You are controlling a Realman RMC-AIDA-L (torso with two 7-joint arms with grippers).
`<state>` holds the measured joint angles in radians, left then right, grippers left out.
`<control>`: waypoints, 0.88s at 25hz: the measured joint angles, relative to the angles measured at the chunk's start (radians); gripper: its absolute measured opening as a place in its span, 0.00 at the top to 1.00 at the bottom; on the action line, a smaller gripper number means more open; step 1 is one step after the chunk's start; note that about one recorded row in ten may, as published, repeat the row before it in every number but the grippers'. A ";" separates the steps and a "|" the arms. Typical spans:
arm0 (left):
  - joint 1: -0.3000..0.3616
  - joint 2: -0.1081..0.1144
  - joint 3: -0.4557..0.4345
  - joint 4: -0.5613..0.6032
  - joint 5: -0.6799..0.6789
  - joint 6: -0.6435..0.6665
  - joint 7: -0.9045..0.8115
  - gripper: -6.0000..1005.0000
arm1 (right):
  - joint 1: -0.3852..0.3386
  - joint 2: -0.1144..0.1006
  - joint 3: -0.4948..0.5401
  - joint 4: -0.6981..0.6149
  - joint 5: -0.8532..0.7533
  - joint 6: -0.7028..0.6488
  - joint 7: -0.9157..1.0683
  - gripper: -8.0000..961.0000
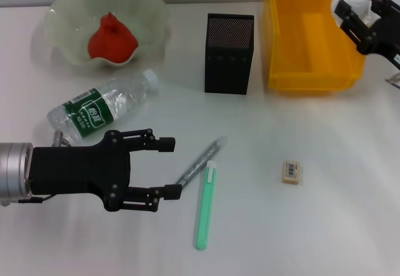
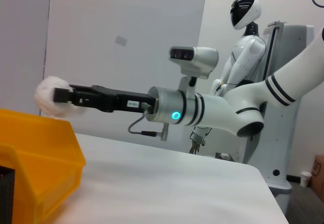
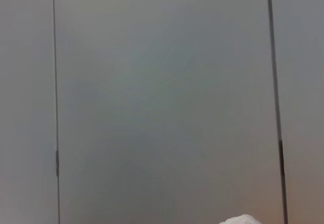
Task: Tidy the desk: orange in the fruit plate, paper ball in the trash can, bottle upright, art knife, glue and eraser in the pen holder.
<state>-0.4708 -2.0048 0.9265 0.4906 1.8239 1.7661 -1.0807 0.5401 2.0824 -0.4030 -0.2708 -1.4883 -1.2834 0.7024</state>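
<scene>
right gripper (image 1: 347, 9): arm reaches in from the far right, held level above the yellow bin's right end; fingers clamped on the paper ball
paper ball (image 1: 350, 2): white wrinkly wad, pinched at the fingertips, up in the air over the trash can's rim, not touching it; left wrist view shows it (image 2: 50, 96) held out above the bin's edge
trash can (image 1: 294, 76): directly below the right gripper, bright yellow rectangular bin, inside looks bare
pen holder (image 1: 229, 54): black mesh box, upright, just beside the bin on the side away from the right gripper; contents cannot be seen
left gripper (image 1: 170, 168): arm comes in from the near left, low over the table, fingers spread wide apart, holding nothing
glue: grey slim stick, lying flat, one end right at the left gripper's lower fingertip
art knife: green pen-shaped stick, flat, just beside the glue, past the fingertips
bottle (image 1: 103, 106): on its side just beyond the left gripper, clear, green label, white cap away from the arm's wrist side
eraser (image 1: 291, 171): small beige block with barcode, flat, well out ahead of the left fingertips
fruit plate (image 1: 65, 14): pale-green wavy bowl, beyond the bottle
orange (image 1: 112, 39): red-orange lumpy fruit inside the plate
</scene>
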 joint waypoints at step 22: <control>-0.004 0.000 -0.003 0.000 0.000 -0.001 0.001 0.23 | 0.056 -0.001 -0.005 -0.008 0.011 0.089 0.001 0.22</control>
<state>-0.4753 -2.0048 0.9234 0.4909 1.8239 1.7651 -1.0801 0.5958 2.0815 -0.4076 -0.2786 -1.4775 -1.1942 0.7034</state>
